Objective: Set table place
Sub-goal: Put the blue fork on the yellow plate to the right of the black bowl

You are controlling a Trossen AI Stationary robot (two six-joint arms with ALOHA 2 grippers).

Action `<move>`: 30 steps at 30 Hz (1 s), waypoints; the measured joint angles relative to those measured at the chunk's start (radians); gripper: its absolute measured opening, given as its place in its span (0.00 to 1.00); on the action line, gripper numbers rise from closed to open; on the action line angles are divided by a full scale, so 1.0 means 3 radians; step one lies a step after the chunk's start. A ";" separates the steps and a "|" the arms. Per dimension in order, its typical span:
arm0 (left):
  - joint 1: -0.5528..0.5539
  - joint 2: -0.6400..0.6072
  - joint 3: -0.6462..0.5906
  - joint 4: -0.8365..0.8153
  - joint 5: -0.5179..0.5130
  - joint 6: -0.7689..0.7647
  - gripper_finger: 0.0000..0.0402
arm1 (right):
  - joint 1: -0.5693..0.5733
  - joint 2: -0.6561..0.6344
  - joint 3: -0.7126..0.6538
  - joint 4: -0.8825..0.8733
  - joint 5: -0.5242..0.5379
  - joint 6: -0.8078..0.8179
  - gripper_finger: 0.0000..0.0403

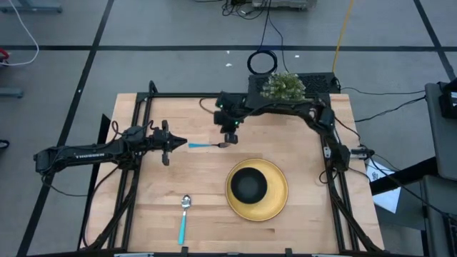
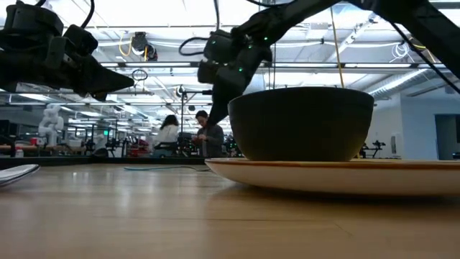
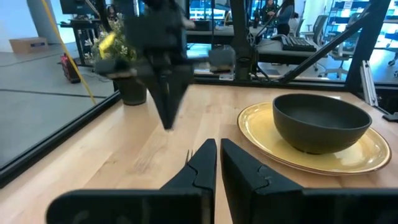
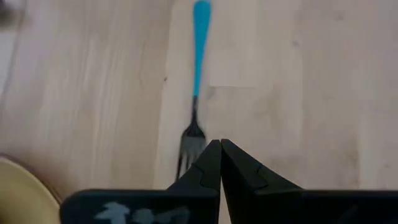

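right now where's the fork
In the high view the fork lies flat on the table left of centre, between the two tool tips, up-left of the yellow plate.

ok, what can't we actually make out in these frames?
- Fork: in the left wrist view only its tines show; the left gripper covers the rest.
- Spoon: low view cuts it off at the edge.
- Plant: blurred in the left wrist view, partly behind the right gripper.
- Bowl interior: low view shows only its outer wall.
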 joint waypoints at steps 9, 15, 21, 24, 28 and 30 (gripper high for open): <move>-0.0001 0.0000 0.0000 -0.0017 0.0000 -0.0058 0.07 | 0.0144 0.0246 0.0103 0.0056 0.0139 -0.0130 0.00; 0.0000 0.0000 0.0000 -0.0026 0.0000 -0.0057 0.07 | 0.0205 0.0231 0.0112 0.0116 0.0332 -0.0241 0.05; 0.0000 0.0000 0.0000 -0.0070 0.0000 0.0005 0.07 | 0.0237 0.0224 0.0110 0.0409 0.0396 -0.0259 0.24; 0.0000 0.0000 0.0000 -0.0074 0.0000 0.0031 0.07 | 0.0225 0.0226 0.0110 0.0516 0.0406 -0.0120 0.36; 0.0000 0.0000 0.0000 -0.0073 0.0000 0.0031 0.07 | 0.0234 0.0239 0.0110 0.0531 0.0399 -0.0037 0.48; -0.0001 0.0001 0.0000 -0.0073 0.0000 0.0031 0.07 | 0.0255 0.0279 0.0110 0.0561 0.0388 -0.0036 0.50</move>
